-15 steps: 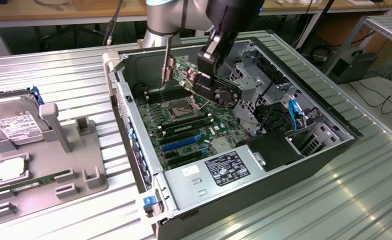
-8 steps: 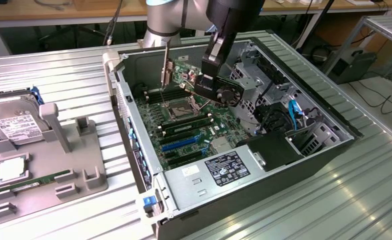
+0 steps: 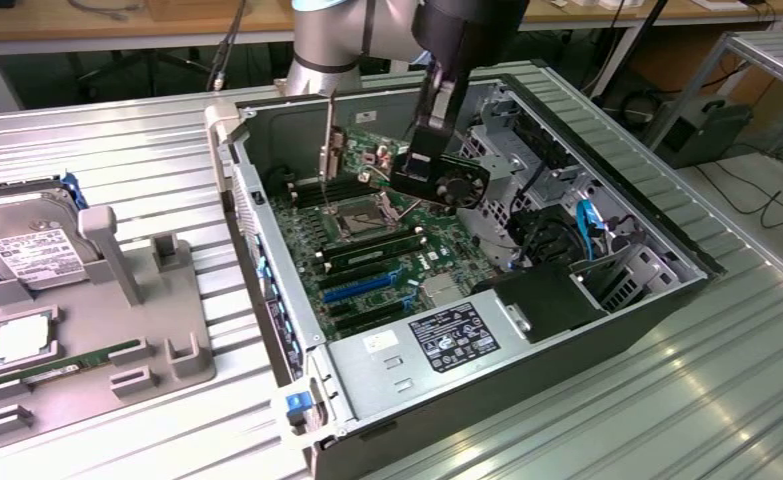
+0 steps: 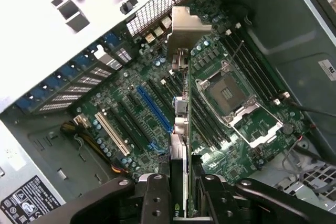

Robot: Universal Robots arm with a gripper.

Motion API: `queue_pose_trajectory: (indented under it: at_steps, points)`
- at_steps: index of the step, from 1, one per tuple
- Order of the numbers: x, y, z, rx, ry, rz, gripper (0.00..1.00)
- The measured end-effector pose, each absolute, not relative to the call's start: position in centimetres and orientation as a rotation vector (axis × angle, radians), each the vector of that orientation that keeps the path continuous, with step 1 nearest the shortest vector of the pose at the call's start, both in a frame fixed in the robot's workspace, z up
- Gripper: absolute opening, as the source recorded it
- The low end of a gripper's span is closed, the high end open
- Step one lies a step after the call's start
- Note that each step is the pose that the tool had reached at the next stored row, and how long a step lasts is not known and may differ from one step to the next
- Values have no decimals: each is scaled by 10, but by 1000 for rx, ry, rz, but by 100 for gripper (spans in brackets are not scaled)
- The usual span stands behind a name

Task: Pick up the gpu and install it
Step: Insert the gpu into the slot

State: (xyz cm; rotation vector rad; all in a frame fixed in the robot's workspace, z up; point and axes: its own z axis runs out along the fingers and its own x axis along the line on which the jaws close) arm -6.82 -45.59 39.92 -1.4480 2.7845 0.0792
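Holding the gpu [image 3: 425,180] above the open computer case [image 3: 605,330], I am watching for a bad landing. Starting at the exterior view's left, the silver bracket [image 4: 188,22], at the end farthest from the fingers [image 4: 156,198], is hanging near the case's rear wall [image 3: 264,250]. I judge it could be snagging there if the card is drifting. Below the fingers, the card's edge is appearing beside the blue slot [image 4: 155,109] rather than over it, so pressing down here is risking a scrape on the motherboard [image 3: 378,265]. The gripper [image 3: 422,160] is pinching the card by both faces. The card is standing on edge with its long axis roughly level. Its bracket is pointing away from the fingers toward the rear wall, and the cooler fan [image 3: 462,183] is lying toward the exterior view's right.
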Motion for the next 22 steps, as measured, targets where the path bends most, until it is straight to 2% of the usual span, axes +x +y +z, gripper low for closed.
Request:
queue_pose_trajectory:
  at_steps: [22]
  points:
    - [-68, -456, 385, -1983, 2434, 72, 26]
